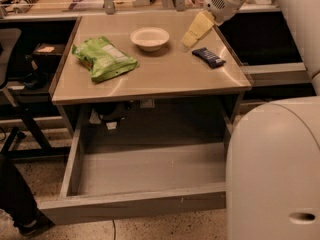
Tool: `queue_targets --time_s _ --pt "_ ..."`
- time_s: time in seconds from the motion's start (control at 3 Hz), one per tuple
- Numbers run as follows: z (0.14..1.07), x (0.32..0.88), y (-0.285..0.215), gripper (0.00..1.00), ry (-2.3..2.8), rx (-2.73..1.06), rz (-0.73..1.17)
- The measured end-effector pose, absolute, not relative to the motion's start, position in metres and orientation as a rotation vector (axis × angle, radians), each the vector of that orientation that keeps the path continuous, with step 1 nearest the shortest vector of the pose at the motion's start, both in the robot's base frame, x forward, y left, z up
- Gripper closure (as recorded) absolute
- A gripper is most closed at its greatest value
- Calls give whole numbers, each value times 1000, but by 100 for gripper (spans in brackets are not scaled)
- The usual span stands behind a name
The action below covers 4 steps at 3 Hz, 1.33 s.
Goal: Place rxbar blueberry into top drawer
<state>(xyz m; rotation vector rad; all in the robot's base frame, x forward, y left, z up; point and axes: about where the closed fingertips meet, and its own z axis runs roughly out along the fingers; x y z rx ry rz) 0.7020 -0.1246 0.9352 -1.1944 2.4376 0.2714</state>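
The rxbar blueberry [209, 57], a small dark navy bar, lies flat on the right side of the table top [165, 76], near the right edge. My gripper [191, 38] hangs well above the table, a little to the left of and behind the bar, between the bar and the white bowl, apart from both. Nothing shows in it. The top drawer [135, 204] is pulled out wide below the table front, and its grey floor is bare.
A crinkled green chip bag [102, 58] lies on the table's left side. A white bowl [149, 38] stands at the back middle. My white arm [272, 169] fills the lower right, beside the drawer's right end. A dark chair [20, 79] and clutter stand at the left.
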Motion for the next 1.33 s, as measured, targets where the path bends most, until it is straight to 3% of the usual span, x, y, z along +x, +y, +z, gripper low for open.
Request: queue_targets --time_s 0.67,1.33 --pt "918 726 -137 0 2478 -1117 254" --pt "895 750 -188 0 2545 -990 175"
